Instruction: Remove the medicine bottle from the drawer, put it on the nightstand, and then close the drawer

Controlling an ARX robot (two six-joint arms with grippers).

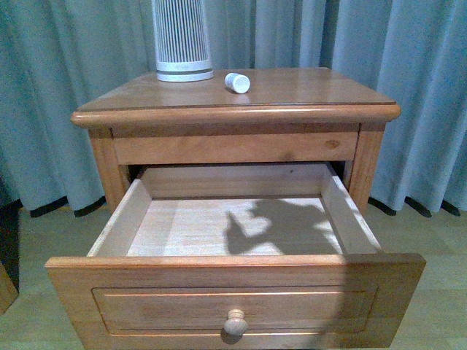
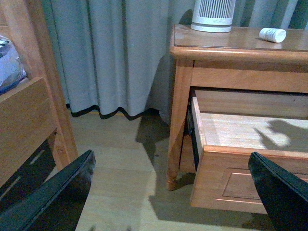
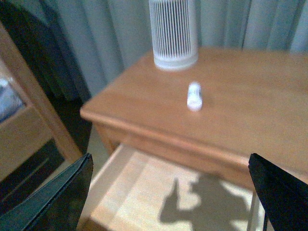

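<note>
Right wrist view, slightly blurred, medicine bottle (image 3: 194,96) lying beyond right pincer (image 3: 168,192), fingers apart.

White medicine bottle (image 1: 237,82); orange-brown nightstand (image 1: 306,95); pale drawer (image 1: 233,226) interior.

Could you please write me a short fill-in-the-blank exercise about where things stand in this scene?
1. The tiny white plastic medicine bottle lies on its ____ on the orange-brown wooden nightstand.
2. The upper wooden drawer is pulled ____.
3. Inside, the drawer is ____.
4. The tall white ribbed cylinder stands to the bottle's ____ in the front view.

Missing words: side; open; empty; left
</note>
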